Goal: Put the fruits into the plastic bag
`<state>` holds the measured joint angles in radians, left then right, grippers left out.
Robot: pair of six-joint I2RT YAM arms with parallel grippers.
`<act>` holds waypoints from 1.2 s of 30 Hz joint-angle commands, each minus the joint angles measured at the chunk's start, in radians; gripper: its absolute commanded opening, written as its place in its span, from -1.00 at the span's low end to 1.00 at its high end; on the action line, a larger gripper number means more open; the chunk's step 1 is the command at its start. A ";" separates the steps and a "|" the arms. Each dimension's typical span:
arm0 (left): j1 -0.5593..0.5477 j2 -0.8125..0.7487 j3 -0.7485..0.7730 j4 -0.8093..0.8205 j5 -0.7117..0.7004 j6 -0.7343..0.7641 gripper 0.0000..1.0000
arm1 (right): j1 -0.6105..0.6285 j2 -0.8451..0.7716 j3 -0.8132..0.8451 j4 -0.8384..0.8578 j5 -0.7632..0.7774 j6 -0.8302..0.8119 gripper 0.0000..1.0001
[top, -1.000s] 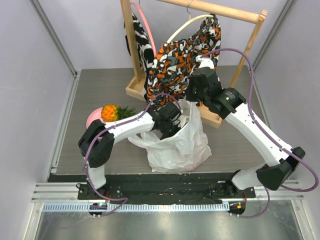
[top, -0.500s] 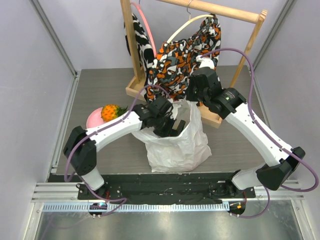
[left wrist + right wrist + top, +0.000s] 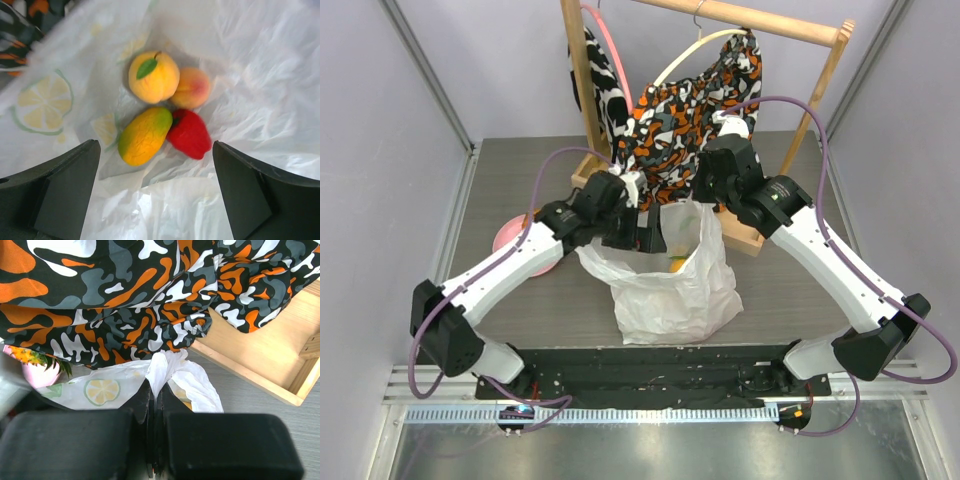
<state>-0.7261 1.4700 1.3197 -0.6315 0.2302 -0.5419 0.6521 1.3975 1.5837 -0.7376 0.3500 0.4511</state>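
The plastic bag [image 3: 670, 285] stands open at the table's middle. In the left wrist view the yellow-orange round fruit [image 3: 153, 76], the peach [image 3: 193, 87], the mango [image 3: 144, 136] and the red fruit [image 3: 189, 134] lie together inside the bag [image 3: 250, 65]. My left gripper [image 3: 156, 162] is open and empty above them, at the bag's left rim [image 3: 648, 240]. My right gripper [image 3: 154, 392] is shut on the bag's handle [image 3: 167, 365] and holds it up [image 3: 703, 207]. The pineapple [image 3: 30, 357] lies on the pink plate [image 3: 37, 376]; my left arm hides it in the top view.
A wooden clothes rack [image 3: 588, 185] stands just behind the bag, with the orange-black-white cloth [image 3: 690, 120] hanging down to the bag's mouth. The rack's base tray [image 3: 260, 360] is beside my right gripper. The pink plate [image 3: 510, 240] sits left of the bag.
My left gripper has drawn back up and left from deep in the bag to its rim. The left arm's elbow swung left and the forearm now covers the pineapple. The right gripper has not moved.
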 commanded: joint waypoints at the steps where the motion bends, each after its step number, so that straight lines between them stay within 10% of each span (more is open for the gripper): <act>1: 0.074 -0.098 0.050 0.110 -0.031 -0.101 1.00 | -0.003 -0.034 0.015 0.018 0.024 0.003 -0.96; 20: 0.413 -0.315 0.078 -0.101 -0.396 -0.303 0.99 | -0.003 -0.011 0.035 0.018 0.041 -0.015 -0.96; 36: 0.531 -0.300 -0.368 0.117 -0.425 -0.832 0.99 | -0.005 0.001 0.058 0.018 0.067 -0.031 -0.96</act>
<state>-0.2035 1.1744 1.0042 -0.6353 -0.1257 -1.1942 0.6521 1.4002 1.5921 -0.7387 0.3847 0.4377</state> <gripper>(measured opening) 0.996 0.032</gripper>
